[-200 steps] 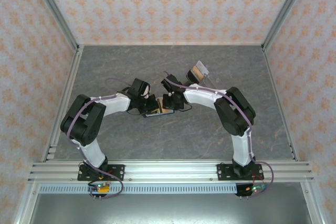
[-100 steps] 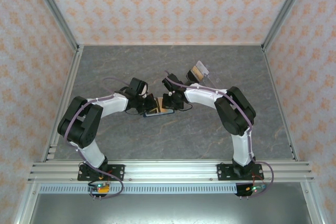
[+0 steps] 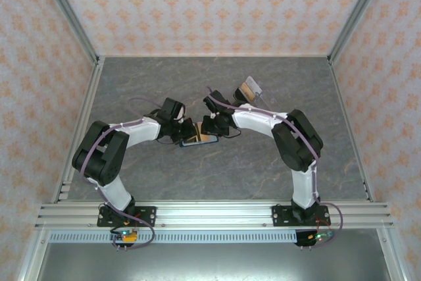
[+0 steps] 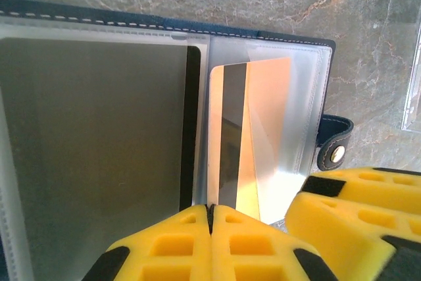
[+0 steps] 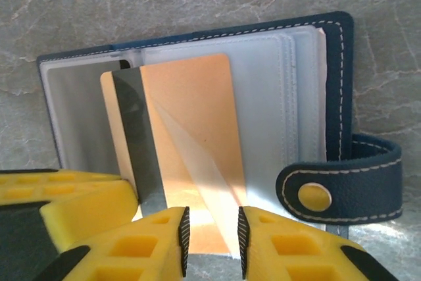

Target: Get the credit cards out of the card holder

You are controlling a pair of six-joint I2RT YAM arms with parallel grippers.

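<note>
Top view: over the last second the left arm has swung slightly outward. The holder (image 3: 197, 140) has not shifted on the bench (image 3: 263, 176) and lies open mid-bench between the two hands.

Left hand (image 4: 210, 218): fingers shut tight together and set at the holder's near edge, just below the spine. It looks like a hold-down. I cannot tell if a sleeve is pinched.

Right hand (image 5: 212, 231): jaws stand a little apart, with nothing clamped between them. The orange card (image 5: 184, 156) lies flat under them, slid partly out of its clear pocket and tilted, dark stripe to the left.

Meaning, by my reading: the card is loosened but not out, and this hand needs a fresh pinch on its near edge before it can draw the card free.

Around:
- Two loose cards (image 3: 248, 87) lie at the back right of the bench, well apart from the holder.
- A clear plastic tray lies a little way off from the holder.
- The grey sleeve (image 4: 92, 129) on the other page may hold a card; I cannot tell.

In the way:
- The clasp tab (image 5: 342, 185) juts out beside the right fingers.
- The two hands crowd the same edge, almost touching.
</note>
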